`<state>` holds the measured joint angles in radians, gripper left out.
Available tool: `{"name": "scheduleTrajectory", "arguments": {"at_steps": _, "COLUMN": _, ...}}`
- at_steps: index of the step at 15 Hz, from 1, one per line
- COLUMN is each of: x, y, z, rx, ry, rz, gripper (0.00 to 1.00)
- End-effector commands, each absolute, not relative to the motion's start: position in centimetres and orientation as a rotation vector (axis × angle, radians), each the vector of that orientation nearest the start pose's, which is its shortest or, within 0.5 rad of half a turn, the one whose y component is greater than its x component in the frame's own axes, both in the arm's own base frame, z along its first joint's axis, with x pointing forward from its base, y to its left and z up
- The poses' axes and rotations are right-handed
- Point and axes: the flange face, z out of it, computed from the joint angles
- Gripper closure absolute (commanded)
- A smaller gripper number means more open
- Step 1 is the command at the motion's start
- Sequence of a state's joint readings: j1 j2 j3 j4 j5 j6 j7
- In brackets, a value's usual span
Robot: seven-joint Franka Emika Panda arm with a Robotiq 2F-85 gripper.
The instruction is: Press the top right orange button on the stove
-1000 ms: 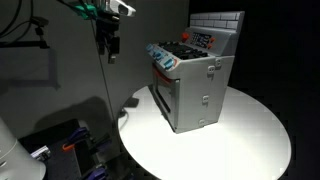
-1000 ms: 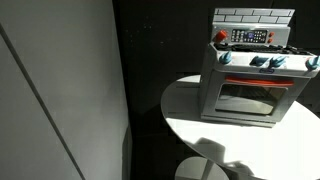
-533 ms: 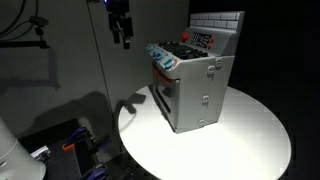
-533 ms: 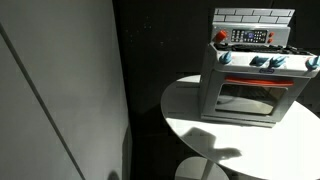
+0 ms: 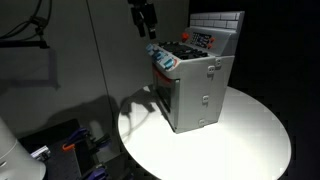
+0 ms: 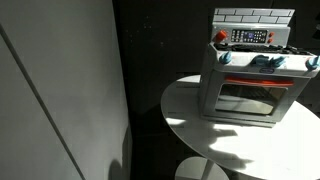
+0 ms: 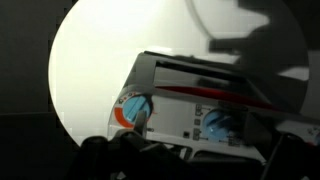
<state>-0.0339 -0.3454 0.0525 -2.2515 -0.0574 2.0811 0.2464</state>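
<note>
The small grey boxy toy stove (image 5: 196, 82) is stood upright on the round white table (image 5: 255, 145). Its white brick back panel is turned toward the dark gripper (image 5: 147, 30). In an exterior view the stove's (image 6: 256, 82) door is faced to the camera, with its long axis run across the picture. The door side is set near the table's edge, and bare tabletop is left around it. The gripper is held in the air just off the knob edge, apart from it. Its fingers (image 7: 105, 150) are seen spread wide (blurred, nothing gripped).

Grey stove (image 5: 200, 95) with white brick-pattern back panel (image 6: 253, 16), blue knobs (image 6: 256, 62), an orange-red button (image 6: 221, 36); white desk (image 5: 245, 140).
</note>
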Motion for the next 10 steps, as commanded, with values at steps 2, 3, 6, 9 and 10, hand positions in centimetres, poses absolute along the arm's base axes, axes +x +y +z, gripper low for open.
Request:
{"name": "scheduleTrajectory", "arguments": {"at_steps": 2, "x": 50.0, "y": -1.5, "z": 53.0, "rx": -3.210, "ry": 0.487, "rz": -0.443, "gripper": 0.00}}
{"name": "scheduleTrajectory", "arguments": {"at_steps": 3, "x": 50.5, "y": -1.9, "z": 52.9, "rx": -3.218, "ry": 0.514, "rz": -0.456, "gripper": 0.00}}
{"name": "scheduleTrajectory", "arguments": {"at_steps": 6, "x": 49.9, "y": -2.0, "z": 52.2, "rx": -3.220, "ry": 0.496, "rz": -0.435, "gripper": 0.00}}
{"name": "scheduleTrajectory", "arguments": {"at_steps": 9, "x": 50.1, "y": -2.0, "z": 51.8, "rx": -3.223, "ry": 0.496, "rz": -0.423, "gripper": 0.00}}
{"name": "scheduleTrajectory", "arguments": {"at_steps": 10, "x": 50.1, "y": -1.9, "z": 51.8, "rx": -3.223, "ry": 0.496, "rz": -0.424, "gripper": 0.00}}
